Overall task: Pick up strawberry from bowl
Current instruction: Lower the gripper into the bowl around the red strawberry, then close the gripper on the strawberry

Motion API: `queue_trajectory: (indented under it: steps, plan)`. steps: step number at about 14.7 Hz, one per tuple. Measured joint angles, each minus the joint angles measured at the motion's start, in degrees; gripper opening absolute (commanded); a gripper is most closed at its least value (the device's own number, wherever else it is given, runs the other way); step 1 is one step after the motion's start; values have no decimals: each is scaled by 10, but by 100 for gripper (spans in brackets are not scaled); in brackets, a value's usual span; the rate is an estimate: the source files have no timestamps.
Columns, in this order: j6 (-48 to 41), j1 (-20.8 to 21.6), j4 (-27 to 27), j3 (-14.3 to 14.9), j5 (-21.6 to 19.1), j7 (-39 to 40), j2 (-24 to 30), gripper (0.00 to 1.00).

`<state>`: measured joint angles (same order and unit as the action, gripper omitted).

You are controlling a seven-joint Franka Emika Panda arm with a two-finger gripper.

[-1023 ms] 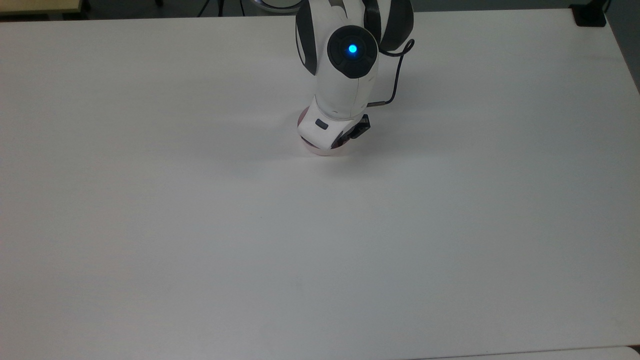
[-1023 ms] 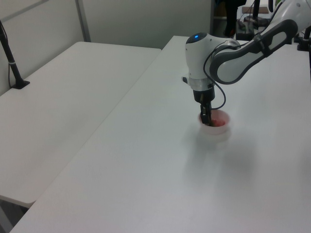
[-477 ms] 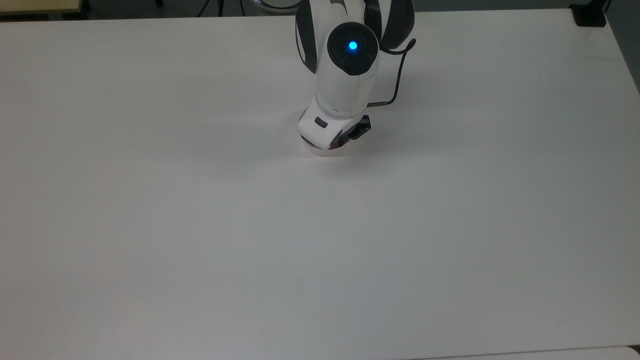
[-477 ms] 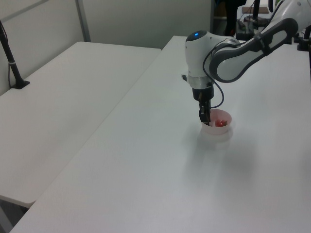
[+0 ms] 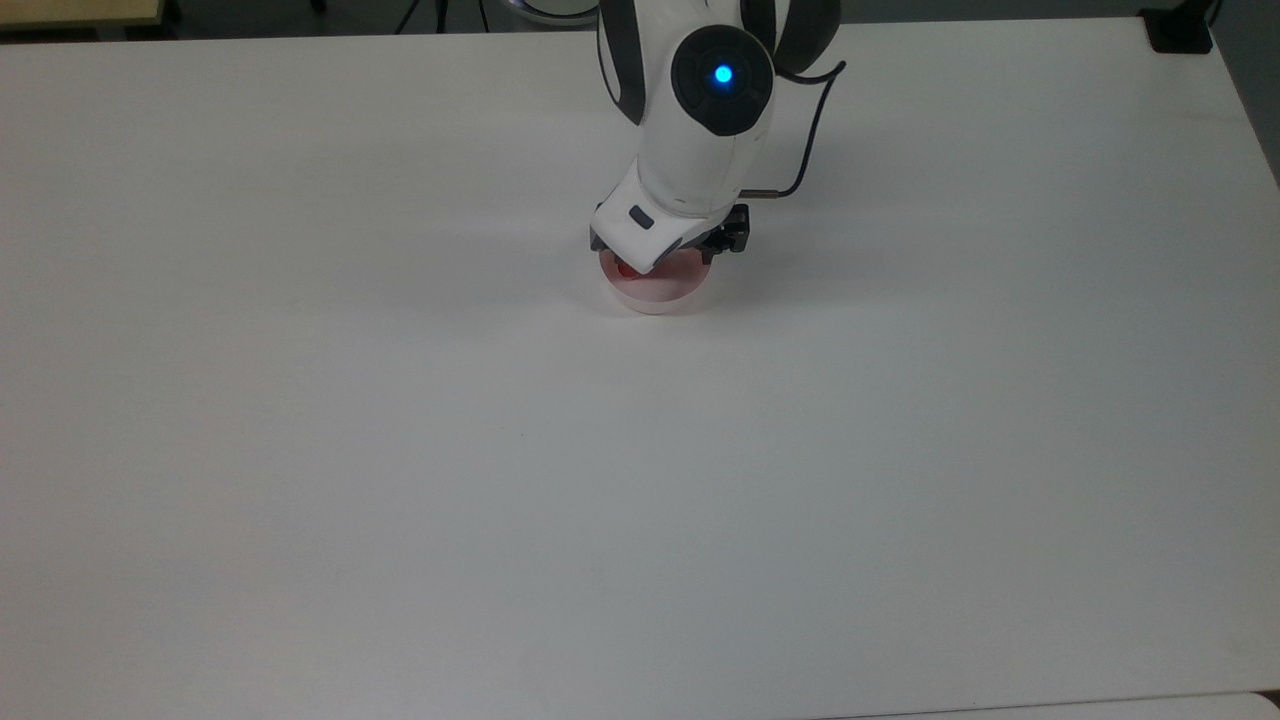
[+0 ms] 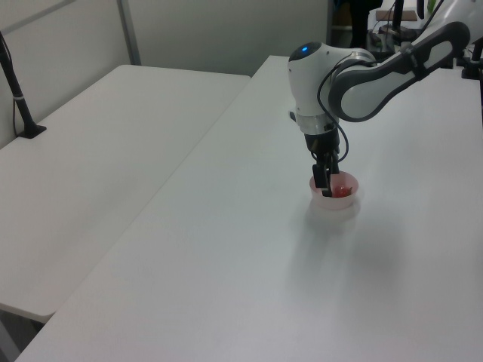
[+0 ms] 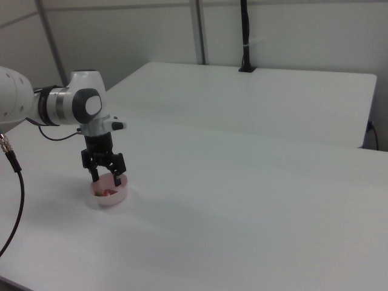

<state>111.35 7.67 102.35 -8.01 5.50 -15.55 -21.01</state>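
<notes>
White laminate forms the table point(image 5: 400, 450), the largest element we mark, with a second white table point(image 6: 98, 151) beside it in the left view. Next in size comes the arm point(image 6: 377, 68), its blue status light facing up in the top view. Below the wrist, the gripper point(image 7: 106, 177) hangs just above the bowl point(image 7: 109, 195), its two fingers spread apart in the right view and clasping nothing. The bowl is pale pink and sits on the table directly beneath the wrist. Smallest is the strawberry point(image 6: 343, 190), a red shape lying inside the bowl; in the top view we see it point(image 5: 625, 268) as a red sliver at the bowl's left edge under the hand. We judge three risks from here: a fingertip may land on the rim and tip or slide the light bowl; the glossy fruit may squirt out sideways if pinched off-centre; and, closing too high, the fingers may meet on air.
</notes>
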Motion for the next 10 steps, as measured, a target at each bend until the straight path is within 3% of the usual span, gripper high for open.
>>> queue_trajectory:
  steps: [3, 6, 8, 10]
  plan:
    - [-1, 1, 10, -9, 0, -75, -1, 95]
    - [23, -1, 19, -9, 1, -95, -4, 89]
    - [24, -3, 20, -8, 1, -97, -5, 82]
    - [24, -4, 24, -8, 1, -97, -5, 65]
